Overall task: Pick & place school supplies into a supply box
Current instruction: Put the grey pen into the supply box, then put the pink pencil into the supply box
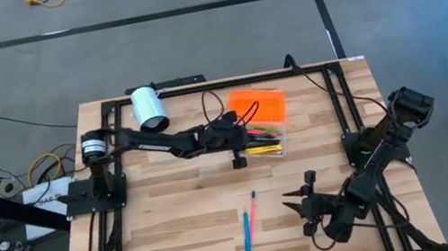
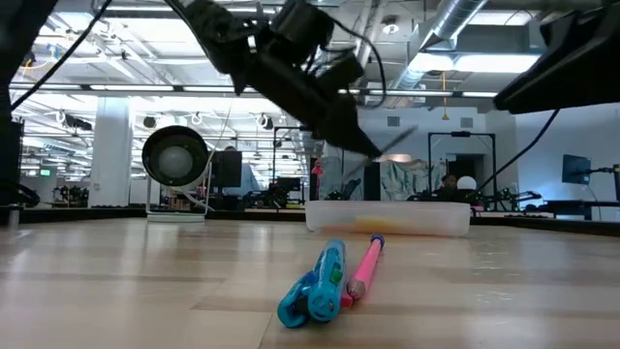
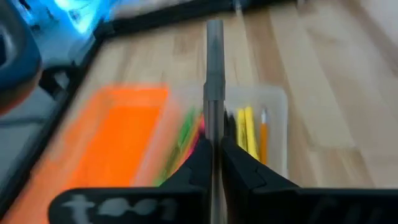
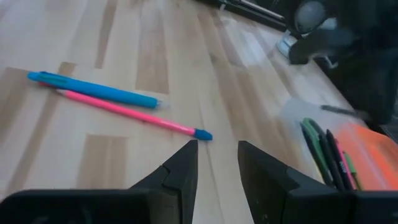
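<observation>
No readable text, labels or numbers.

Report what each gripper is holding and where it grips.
The left gripper pinches a grey pen near its middle, above the supply box. The right gripper is open and holds nothing.

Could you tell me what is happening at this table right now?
The left gripper is shut on a thin grey pen, holding it above the clear plastic supply box with the orange lid, where several pens already lie. A blue pen and a pink pen lie side by side on the wooden table. The right gripper is open, well above the table near them.
</observation>
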